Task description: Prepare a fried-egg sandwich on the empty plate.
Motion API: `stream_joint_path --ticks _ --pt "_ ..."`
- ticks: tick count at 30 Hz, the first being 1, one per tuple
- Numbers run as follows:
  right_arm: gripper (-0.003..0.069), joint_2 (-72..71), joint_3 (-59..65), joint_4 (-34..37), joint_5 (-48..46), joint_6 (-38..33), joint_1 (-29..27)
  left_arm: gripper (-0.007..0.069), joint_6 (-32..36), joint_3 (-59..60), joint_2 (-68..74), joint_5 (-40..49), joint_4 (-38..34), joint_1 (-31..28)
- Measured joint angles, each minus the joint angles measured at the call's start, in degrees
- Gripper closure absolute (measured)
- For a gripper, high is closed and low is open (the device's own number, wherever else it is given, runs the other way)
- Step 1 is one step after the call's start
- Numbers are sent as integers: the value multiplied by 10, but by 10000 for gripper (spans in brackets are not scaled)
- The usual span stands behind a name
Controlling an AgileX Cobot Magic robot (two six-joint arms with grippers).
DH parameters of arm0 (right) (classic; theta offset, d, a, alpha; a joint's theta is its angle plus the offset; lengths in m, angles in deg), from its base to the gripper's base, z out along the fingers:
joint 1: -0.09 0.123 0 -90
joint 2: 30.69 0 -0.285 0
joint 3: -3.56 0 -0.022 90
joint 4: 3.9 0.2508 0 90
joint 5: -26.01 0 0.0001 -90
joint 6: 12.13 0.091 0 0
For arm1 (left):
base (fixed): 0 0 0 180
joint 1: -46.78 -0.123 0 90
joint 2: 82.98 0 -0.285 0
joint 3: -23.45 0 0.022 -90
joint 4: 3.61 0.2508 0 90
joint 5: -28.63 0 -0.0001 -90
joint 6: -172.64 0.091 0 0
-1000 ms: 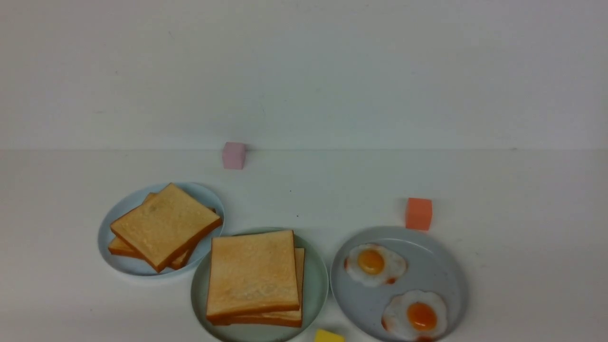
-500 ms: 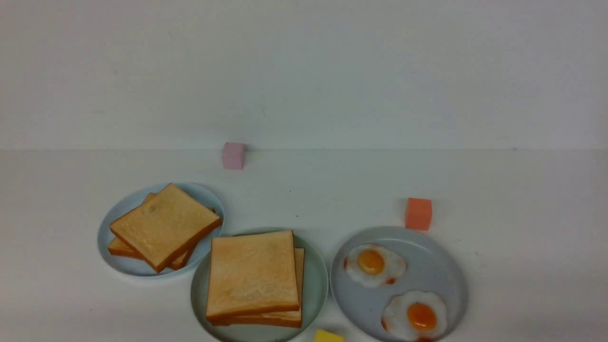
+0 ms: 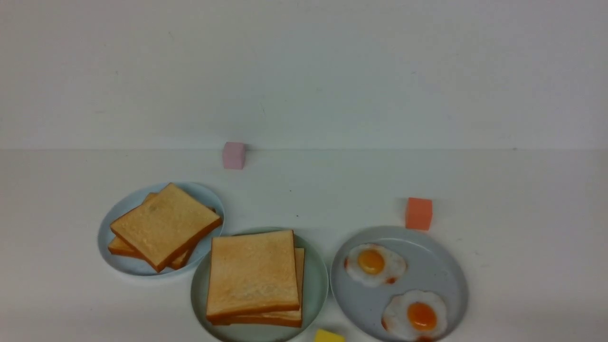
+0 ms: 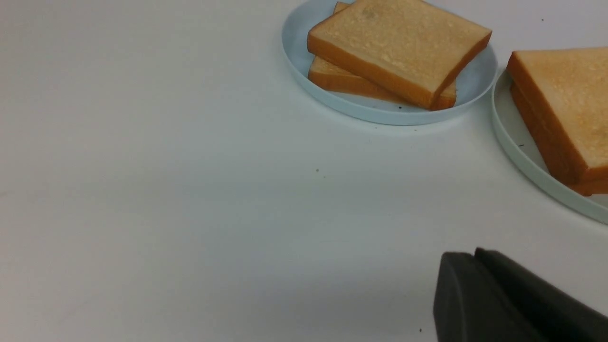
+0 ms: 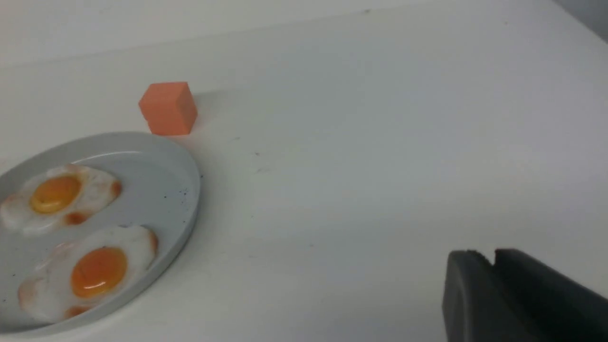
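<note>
The pale mint-green plate [image 3: 317,285] sits front and centre and carries the sandwich [image 3: 251,273], seen as two square golden toast slices stacked; what lies between them is hidden. The left wrist view catches that stack [image 4: 565,95] on the plate's rim [image 4: 517,142]. My left gripper [image 4: 475,251] hovers over bare table to the left of the plates, shut and holding nothing. My right gripper [image 5: 491,251] hangs over bare table right of the egg plate, its tips a narrow slit apart with nothing between them. Neither gripper shows in the front view.
A pale blue plate [image 3: 108,228] at the left holds a loose toast pile [image 3: 164,223]. A grey-blue plate [image 3: 441,270] at the right holds two fried eggs [image 3: 375,263]. An orange cube [image 3: 418,213], a pink cube [image 3: 233,155] and a yellow block [image 3: 328,336] stand on the table.
</note>
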Motion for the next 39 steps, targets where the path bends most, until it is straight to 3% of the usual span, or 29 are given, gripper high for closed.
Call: stream_joint_path --ticks 39 --pt "531 0 0 -2 1 2 0 553 0 0 0 0 0 0"
